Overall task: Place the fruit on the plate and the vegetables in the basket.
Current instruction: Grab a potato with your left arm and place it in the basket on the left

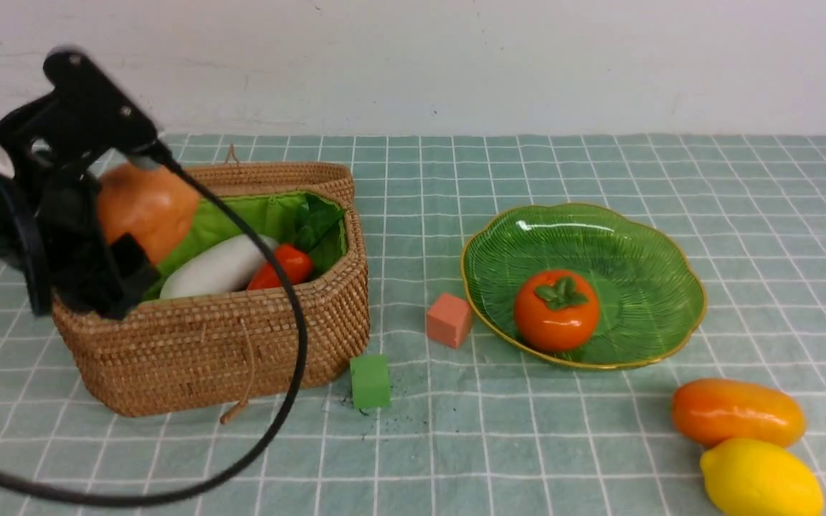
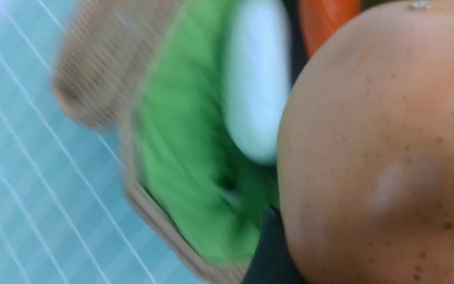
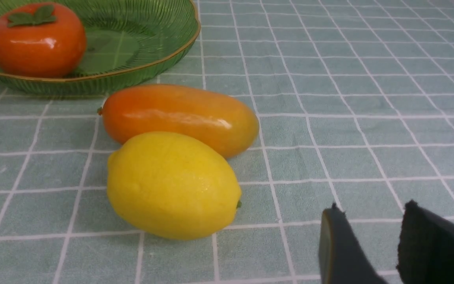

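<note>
Nearest the robot, on its right, a glossy yellow toy lemon lies on the pale green checked tablecloth. An elongated orange-yellow toy mango sits just behind it, close enough that they may touch. The mango's long axis runs roughly across the table, left to right. The right gripper sits low near the lemon, jaws a narrow way apart with nothing between them. It is plainly the nearer arm for both fruits.

Further in, a small green cube stands just in front of the large octagonal brown wicker basket with its bright green lining, and a salmon cube sits between basket and plate. The left gripper is clamped around a speckled tan-orange toy potato and holds it above the basket's left end. A long smooth white vegetable and a red-orange carrot lie inside, more to the right. Green lining shows below the potato, so the coming move looks like a short lowering and release.

Beyond, the wide ribbed translucent green glass plate with its gold rim holds a round orange persimmon with a green cap, set toward the near side.
</note>
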Motion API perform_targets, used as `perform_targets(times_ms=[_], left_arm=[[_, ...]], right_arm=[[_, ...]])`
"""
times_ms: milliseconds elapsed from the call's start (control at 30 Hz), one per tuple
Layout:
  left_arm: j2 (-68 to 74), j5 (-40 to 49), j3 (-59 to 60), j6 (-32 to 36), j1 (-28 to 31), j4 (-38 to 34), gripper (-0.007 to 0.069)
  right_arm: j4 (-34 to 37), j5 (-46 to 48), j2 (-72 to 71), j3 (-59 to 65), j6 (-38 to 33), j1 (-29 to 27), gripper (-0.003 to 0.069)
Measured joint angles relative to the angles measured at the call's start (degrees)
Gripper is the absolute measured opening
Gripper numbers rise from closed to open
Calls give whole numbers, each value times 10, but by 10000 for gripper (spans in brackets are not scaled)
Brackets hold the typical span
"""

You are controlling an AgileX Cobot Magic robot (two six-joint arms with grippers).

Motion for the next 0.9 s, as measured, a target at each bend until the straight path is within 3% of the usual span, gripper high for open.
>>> perform_targets(times_ms=[233,467,600,900], left_arm=[[120,-119,-19,-13,0,71,514],[153,-123,-19,-71,0,96,517],[153,-120,-19,-123,0,91,645],[150,-90,-19,-147,0,90,672]], right_arm=[[0,0,0,0,0,0,242],[0,0,0,0,0,0,242],[0,0,0,0,0,0,242],[-1,0,0,0,0,0,242]])
